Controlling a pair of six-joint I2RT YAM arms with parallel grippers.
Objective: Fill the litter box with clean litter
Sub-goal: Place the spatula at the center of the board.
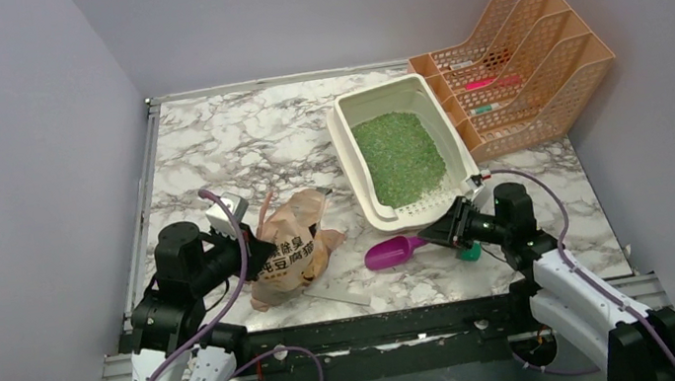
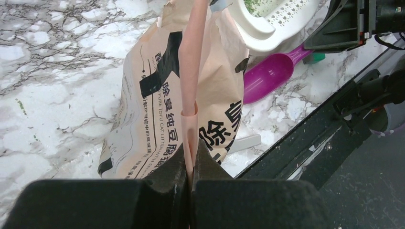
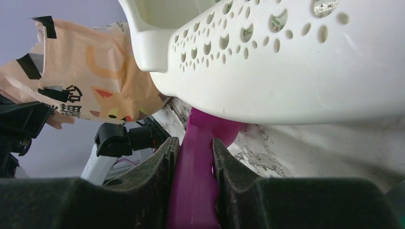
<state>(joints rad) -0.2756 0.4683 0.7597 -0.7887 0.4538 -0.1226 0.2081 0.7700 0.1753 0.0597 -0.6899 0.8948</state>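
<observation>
top view: the cream-white rectangular plastic litter box (image 1: 344, 150) sits on the marbled tabletop (image 1: 237, 145) at the far right, just beside an orange mesh file rack (image 1: 520, 65). its long axis runs away from the arms. a bed of small bright green litter granules (image 1: 399, 157) covers most of its floor, and the near end shows bare plastic. the right hand (image 1: 431, 234) lies just in front of the box's near rim, holding a magenta plastic scoop (image 1: 394, 251) by the handle. the scoop's long axis runs left to right along that rim, bowl pointing left. the left hand (image 1: 257, 247) is at a crumpled tan paper bag with dark characters (image 1: 294, 248), which stands left of the scoop and of the box.

left wrist view: the left hand (image 2: 192, 157) is pressed fully together on a pink paper handle strip (image 2: 193, 71) of the bag (image 2: 143, 109). past the bag lie the scoop's bowl (image 2: 270, 76) and a corner of the box (image 2: 258, 33).

right wrist view: the right hand (image 3: 195, 148) is narrow, its pads clamped on either side of the scoop handle (image 3: 196, 191). the box's perforated wall (image 3: 286, 71) looms right above and ahead; i cannot tell whether the scoop touches it.

the right arm is plainly the nearer one. the box lies up and away from its hand, so i judge the scoop would have to rise over the near rim. the bag would have to travel right and away.
</observation>
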